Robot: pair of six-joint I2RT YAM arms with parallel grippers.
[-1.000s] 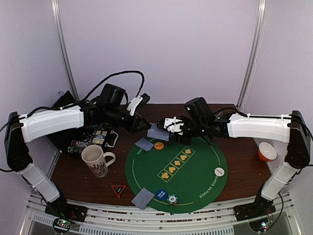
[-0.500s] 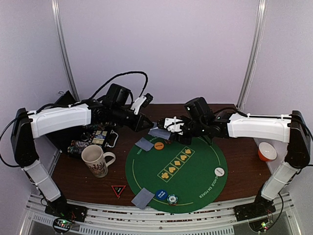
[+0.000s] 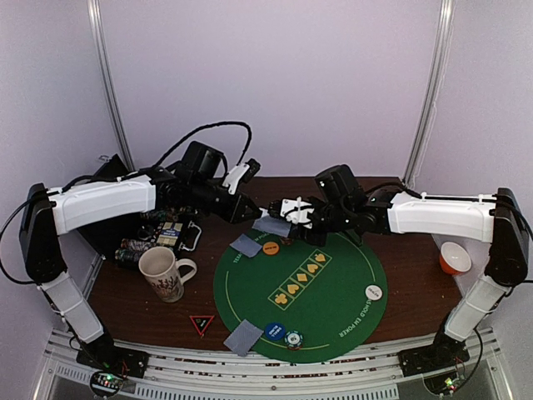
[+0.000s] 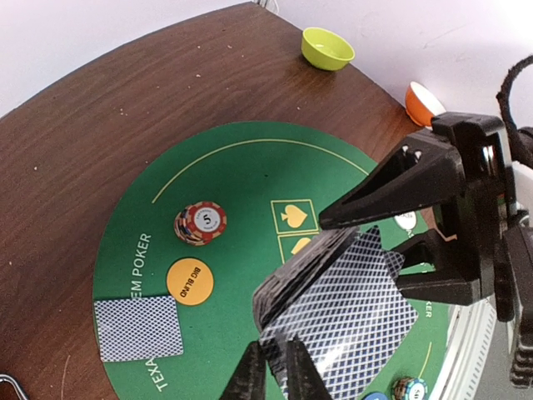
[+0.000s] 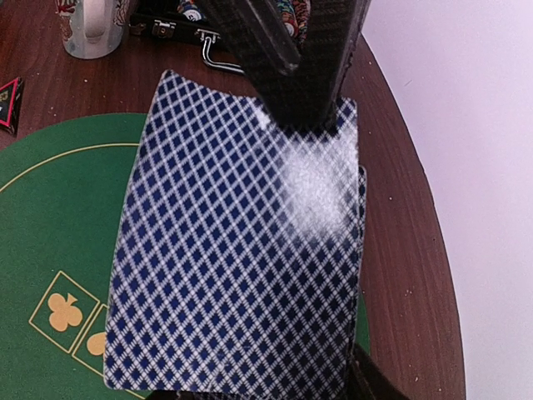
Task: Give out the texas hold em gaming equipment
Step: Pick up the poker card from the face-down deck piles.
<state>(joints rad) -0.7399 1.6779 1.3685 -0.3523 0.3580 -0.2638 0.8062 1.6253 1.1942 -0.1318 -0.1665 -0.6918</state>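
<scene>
Both grippers meet above the far edge of the green poker mat (image 3: 333, 308). My right gripper (image 3: 287, 218) is shut on a deck of playing cards (image 4: 333, 287), one black finger (image 4: 391, 187) above it and one below. My left gripper (image 4: 276, 367) pinches the near edge of the deck's top card (image 5: 241, 267), its fingers (image 5: 287, 58) nearly together. On the mat lie a face-down card (image 3: 246, 244), an orange button (image 3: 270, 247), a red-white chip stack (image 4: 200, 222), more cards (image 3: 244, 337), a blue button (image 3: 274, 330), a teal-white chip stack (image 3: 292, 339) and a white button (image 3: 374, 292).
A patterned mug (image 3: 161, 273) stands left of the mat, with an open black case (image 3: 158, 233) behind it. A red triangle marker (image 3: 201, 323) lies near the front edge. An orange bowl (image 3: 455, 257) sits at the right and a yellow-green bowl (image 4: 326, 47) farther off.
My left arm has moved right, bringing its gripper up against the deck. The top card now lies flatter on the deck. The right arm has barely moved.
</scene>
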